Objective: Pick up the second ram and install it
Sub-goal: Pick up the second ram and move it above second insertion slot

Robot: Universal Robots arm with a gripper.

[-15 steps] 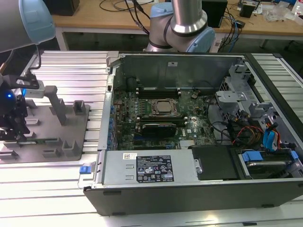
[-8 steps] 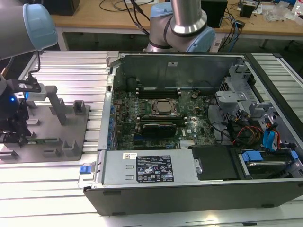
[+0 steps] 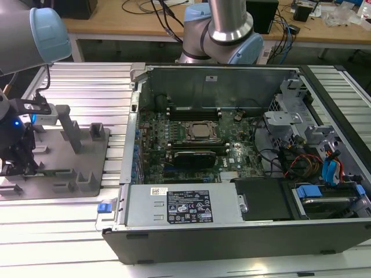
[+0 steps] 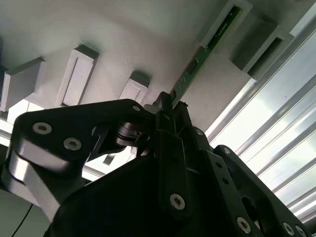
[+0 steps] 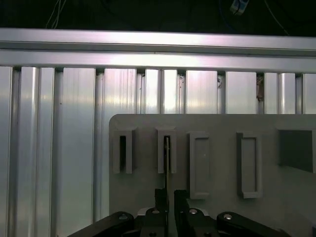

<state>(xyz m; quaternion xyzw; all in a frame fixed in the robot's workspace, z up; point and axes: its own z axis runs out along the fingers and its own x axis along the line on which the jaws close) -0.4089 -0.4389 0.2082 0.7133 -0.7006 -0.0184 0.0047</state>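
The second ram [image 4: 207, 49] is a thin green stick standing on edge in slotted grey holders on a grey fixture plate [image 3: 87, 153]. In the first wrist view I see the ram [image 5: 167, 153] edge-on, running from a holder back between my fingers. My gripper [image 4: 170, 101] has its black fingers narrowly open around the ram's near end, as the gripper [image 5: 168, 195] also appears in the first wrist view. In the exterior view my gripper [image 3: 17, 165] hangs low over the plate at that view's far left.
An open computer case [image 3: 232, 231] lies to the exterior view's right of the plate, its motherboard [image 3: 197, 139] exposed with memory slots [image 3: 194, 110] beside the processor. Grey blocks [image 3: 72, 130] stand up from the plate. Ribbed aluminium table [image 5: 59, 148] surrounds everything.
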